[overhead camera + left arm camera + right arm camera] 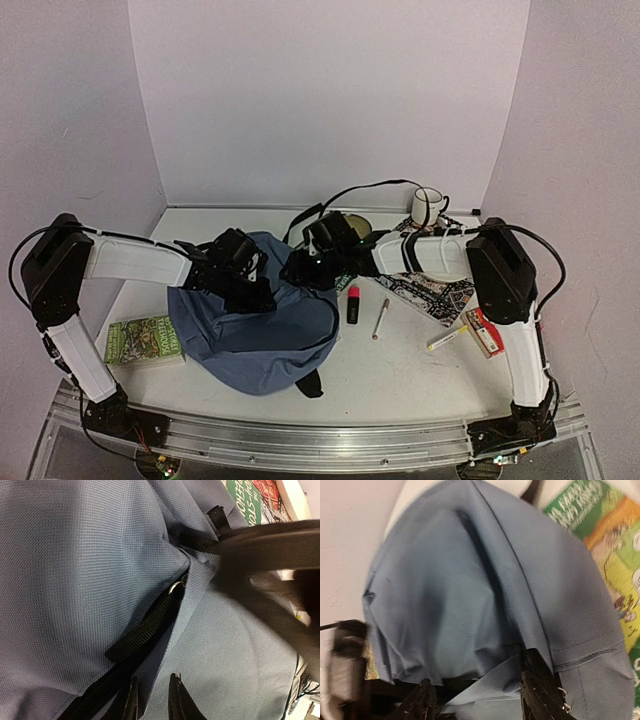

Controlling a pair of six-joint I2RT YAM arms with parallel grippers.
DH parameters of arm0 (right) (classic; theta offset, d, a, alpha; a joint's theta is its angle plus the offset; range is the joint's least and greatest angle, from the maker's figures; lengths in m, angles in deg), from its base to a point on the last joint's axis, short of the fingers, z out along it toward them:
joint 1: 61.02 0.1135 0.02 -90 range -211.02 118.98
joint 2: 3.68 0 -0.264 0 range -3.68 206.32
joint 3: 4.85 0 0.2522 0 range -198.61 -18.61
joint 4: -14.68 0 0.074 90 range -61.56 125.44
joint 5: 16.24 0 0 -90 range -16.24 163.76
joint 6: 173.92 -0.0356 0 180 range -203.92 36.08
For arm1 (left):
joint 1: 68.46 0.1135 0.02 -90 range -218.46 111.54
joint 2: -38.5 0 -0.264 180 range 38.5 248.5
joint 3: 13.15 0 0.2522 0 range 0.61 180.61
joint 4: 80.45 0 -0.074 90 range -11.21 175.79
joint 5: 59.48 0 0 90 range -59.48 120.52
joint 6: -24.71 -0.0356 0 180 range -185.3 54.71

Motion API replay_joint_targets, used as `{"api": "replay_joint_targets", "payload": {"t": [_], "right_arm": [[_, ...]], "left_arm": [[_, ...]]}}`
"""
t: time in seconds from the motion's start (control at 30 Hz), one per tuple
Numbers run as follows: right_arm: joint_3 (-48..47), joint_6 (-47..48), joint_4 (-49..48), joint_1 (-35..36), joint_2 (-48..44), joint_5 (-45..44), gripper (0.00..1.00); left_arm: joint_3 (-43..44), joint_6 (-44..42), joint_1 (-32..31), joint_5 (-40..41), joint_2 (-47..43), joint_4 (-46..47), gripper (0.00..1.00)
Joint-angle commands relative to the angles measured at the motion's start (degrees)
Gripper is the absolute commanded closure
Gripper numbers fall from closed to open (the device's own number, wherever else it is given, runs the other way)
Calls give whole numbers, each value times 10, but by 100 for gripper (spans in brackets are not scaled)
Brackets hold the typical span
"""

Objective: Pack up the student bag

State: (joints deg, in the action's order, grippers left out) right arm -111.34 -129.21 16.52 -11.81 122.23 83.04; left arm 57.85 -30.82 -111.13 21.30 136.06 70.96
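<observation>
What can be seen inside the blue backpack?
Nothing of its inside shows. The student bag lies slumped; the wrist views show only outer fabric and a black strap. Any contents are covered.

Student bag [255, 335] fills centre (marker [353, 304], pen [381, 320] crowd right)

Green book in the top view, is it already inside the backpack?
No, the green book lies out on the table at the left edge of the student bag, its cover in plain sight.
</observation>
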Motion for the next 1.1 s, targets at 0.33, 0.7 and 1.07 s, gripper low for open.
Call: {"api": "replay_joint_targets", "payload": {"t": [0.33, 0.7, 1.07], "right_arm": [[-16, -58, 11, 4, 49, 27, 42], [14, -49, -16, 7, 47, 43, 77], [76, -45, -131, 4, 9, 77, 100]], "left_arm": [[28, -21, -44, 30, 0, 28, 77], [38, -23, -54, 60, -14, 27, 74], [22, 21, 2, 53, -63, 20, 62]]}}
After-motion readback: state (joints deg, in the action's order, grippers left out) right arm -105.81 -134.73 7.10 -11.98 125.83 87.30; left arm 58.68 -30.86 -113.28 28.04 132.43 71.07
